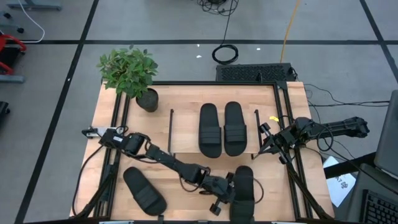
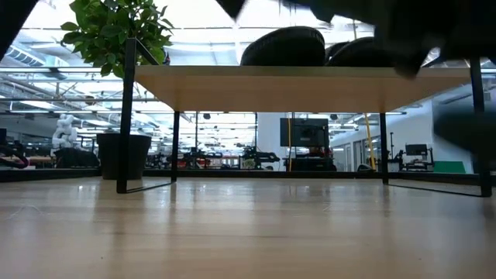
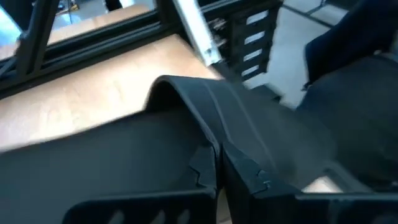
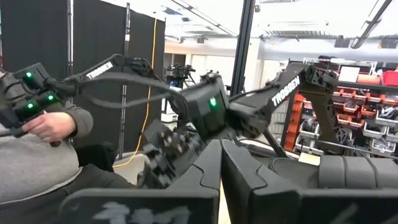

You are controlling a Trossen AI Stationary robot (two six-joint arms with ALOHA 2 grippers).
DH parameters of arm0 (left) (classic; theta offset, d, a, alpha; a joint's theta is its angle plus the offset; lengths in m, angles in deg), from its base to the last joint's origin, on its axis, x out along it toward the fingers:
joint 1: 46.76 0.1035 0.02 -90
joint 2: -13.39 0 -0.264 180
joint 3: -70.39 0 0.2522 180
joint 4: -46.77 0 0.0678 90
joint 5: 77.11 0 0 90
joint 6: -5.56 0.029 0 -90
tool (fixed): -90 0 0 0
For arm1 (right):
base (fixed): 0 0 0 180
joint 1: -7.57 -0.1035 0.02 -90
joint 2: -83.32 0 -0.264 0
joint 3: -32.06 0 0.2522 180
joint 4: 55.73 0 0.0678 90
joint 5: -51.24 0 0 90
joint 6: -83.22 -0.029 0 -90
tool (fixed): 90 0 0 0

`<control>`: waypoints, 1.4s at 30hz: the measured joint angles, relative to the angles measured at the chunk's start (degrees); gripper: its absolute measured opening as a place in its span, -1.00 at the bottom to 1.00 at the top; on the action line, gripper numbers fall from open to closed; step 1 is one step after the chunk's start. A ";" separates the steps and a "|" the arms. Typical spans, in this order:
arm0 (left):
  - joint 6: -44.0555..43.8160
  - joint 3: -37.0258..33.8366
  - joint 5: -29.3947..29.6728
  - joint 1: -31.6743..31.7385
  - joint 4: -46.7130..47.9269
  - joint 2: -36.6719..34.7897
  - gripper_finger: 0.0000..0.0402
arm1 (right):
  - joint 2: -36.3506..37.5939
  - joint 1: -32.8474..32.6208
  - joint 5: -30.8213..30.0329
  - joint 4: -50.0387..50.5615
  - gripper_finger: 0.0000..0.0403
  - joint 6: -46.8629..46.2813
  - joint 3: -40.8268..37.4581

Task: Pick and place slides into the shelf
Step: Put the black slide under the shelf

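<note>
Now my left end effector (image 1: 225,194) looks pinched shut at the soft, light slide's (image 1: 243,186) strap, the best place to hold.

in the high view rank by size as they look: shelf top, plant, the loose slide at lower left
1. Shelf top, clearly the largest.
2. Plant, leaves and pot together.
3. Loose slide, smallest, well behind the plant.
The plant stands taller, so nearer the camera; its lead over the slide is clear.

shelf (image 1: 186,127), two slides (image 1: 221,129), seemingly paired
</note>
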 joint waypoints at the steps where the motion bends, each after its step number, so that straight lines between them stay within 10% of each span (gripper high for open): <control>1: -0.06 0.00 0.91 -0.53 0.54 -0.64 -0.99 | 0.00 0.00 0.00 0.01 -1.00 0.00 0.00; 24: -2.71 -0.07 -0.39 -3.44 6.95 -7.20 -1.00 | -0.70 0.00 0.00 -0.47 -1.00 0.04 -0.04; 42: -11.36 0.02 -26.18 -3.14 3.55 -7.20 -1.00 | -0.70 0.00 -0.01 -0.47 -1.00 0.05 -0.04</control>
